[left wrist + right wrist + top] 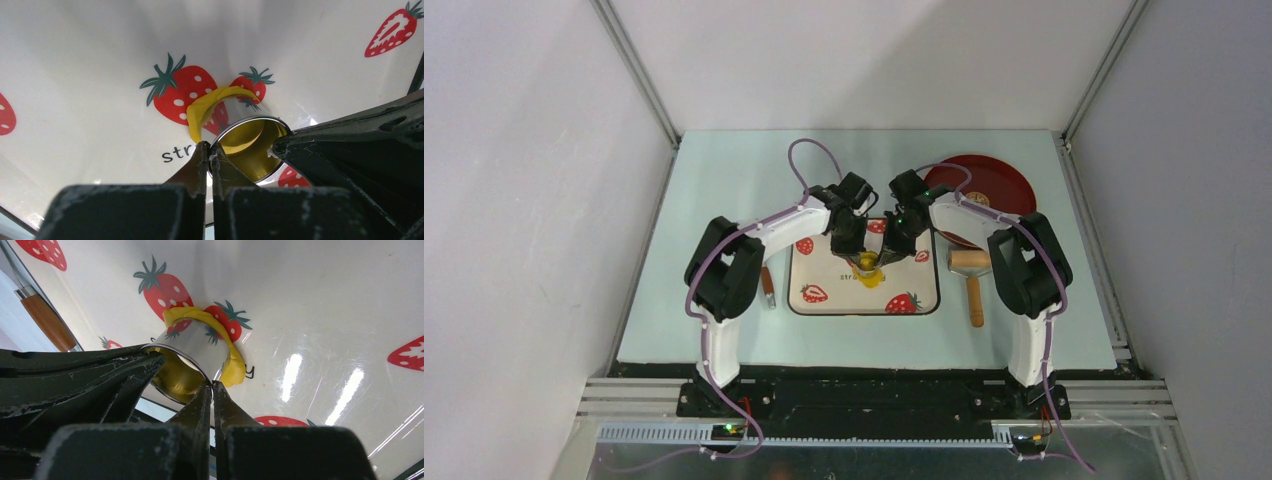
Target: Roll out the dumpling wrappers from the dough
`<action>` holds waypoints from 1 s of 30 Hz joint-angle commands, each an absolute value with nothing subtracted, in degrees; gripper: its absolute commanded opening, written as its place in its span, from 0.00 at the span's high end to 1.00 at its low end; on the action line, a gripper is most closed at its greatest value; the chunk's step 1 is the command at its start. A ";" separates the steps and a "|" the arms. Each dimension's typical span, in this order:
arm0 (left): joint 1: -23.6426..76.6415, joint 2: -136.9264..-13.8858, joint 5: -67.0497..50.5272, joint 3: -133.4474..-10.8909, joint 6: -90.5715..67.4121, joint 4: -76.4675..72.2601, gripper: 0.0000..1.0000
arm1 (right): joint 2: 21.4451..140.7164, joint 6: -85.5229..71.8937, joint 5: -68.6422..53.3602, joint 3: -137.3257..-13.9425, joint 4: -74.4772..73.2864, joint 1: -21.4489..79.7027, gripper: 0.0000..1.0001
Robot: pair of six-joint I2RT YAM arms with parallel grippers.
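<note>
While left gripper [210,149] and right gripper [213,390] pinch the ring [192,350], centre frame, expect soft dough [234,367]. Lift its outer edge.

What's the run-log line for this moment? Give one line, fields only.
left gripper: shut on cutter rim | right gripper: shut on cutter rim | dough: around cutter base | tray: under dough

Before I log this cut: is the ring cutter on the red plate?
No, the ring cutter stands on yellow dough on the strawberry-print tray.

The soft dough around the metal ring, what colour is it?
Bright yellow dough, best in right wrist view.
</note>
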State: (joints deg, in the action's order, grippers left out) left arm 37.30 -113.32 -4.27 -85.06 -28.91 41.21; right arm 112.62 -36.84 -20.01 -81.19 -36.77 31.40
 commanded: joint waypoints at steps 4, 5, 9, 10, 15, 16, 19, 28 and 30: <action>37.55 -110.53 -6.66 -84.05 -29.09 39.74 1.00 | 110.52 -36.57 -19.76 -82.28 -36.82 32.40 1.00; 37.67 -110.55 -6.67 -83.92 -29.04 39.77 1.00 | 110.42 -36.57 -19.70 -82.27 -36.91 32.46 1.00; 38.25 -110.33 -6.53 -83.20 -29.29 39.69 1.00 | 109.90 -36.55 -19.44 -81.97 -37.24 32.72 1.00; 38.29 -110.42 -6.47 -83.04 -29.32 39.66 1.00 | 109.92 -36.56 -19.38 -81.88 -37.21 32.77 1.00; 38.49 -110.25 -6.22 -82.69 -29.43 39.48 1.00 | 109.93 -36.64 -19.39 -81.50 -37.13 32.87 1.00; 38.56 -109.89 -6.06 -82.64 -29.39 39.52 1.00 | 109.77 -36.58 -19.30 -81.49 -37.11 32.87 1.00; 38.52 -108.86 -5.70 -82.82 -29.43 39.47 1.00 | 109.20 -36.63 -19.10 -81.48 -37.02 32.85 1.00; 38.54 -110.12 -6.93 -83.31 -29.45 39.47 1.00 | 110.14 -36.75 -20.22 -81.90 -37.06 32.49 1.00; 38.57 -110.73 -7.00 -83.37 -29.37 39.49 1.00 | 111.06 -36.66 -20.59 -81.86 -37.39 32.44 1.00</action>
State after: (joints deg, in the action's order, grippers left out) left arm 37.50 -112.27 -4.71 -83.22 -28.95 39.70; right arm 111.98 -36.84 -18.68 -81.12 -37.45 32.12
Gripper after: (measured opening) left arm 0.014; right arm 0.017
